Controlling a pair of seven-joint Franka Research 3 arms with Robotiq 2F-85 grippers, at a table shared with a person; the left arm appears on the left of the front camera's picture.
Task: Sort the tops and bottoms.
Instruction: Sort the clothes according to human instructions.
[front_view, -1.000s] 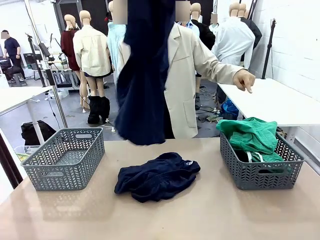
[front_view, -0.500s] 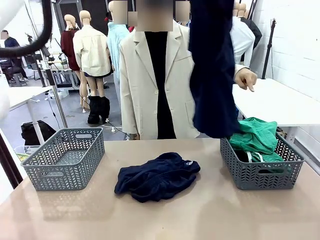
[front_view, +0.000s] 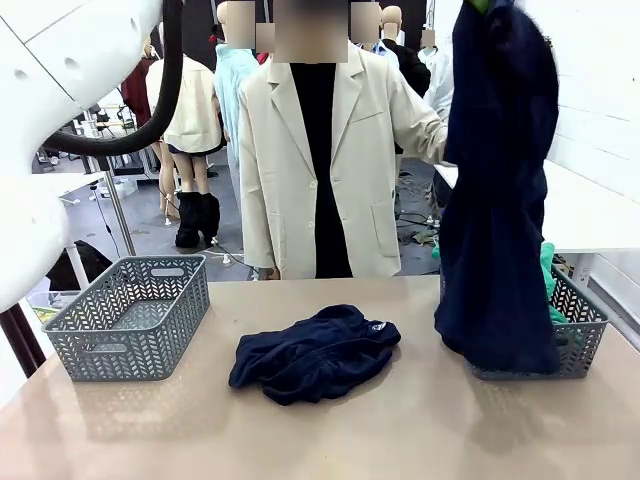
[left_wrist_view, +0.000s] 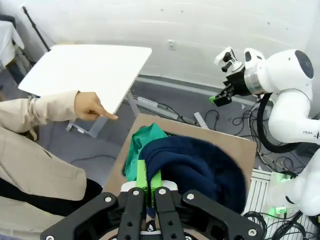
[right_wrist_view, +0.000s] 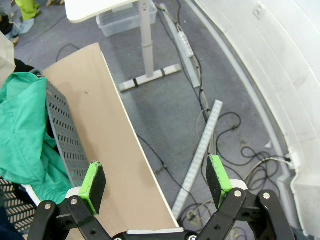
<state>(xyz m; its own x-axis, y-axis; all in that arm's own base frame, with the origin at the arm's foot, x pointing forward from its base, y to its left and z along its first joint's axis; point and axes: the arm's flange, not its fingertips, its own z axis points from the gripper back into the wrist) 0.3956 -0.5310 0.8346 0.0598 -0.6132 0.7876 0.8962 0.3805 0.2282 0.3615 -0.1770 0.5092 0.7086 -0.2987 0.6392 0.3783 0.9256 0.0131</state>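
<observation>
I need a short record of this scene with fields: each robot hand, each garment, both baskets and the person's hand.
left hand: shut on the hanging navy garment
right hand: open, holding nothing
hanging navy garment: over the right basket, lower end at it
green garment: in the right basket
labelled dark garment: heaped on the table, in the middle
left basket: at the table's left
person's hand: pointing toward the right basket
</observation>
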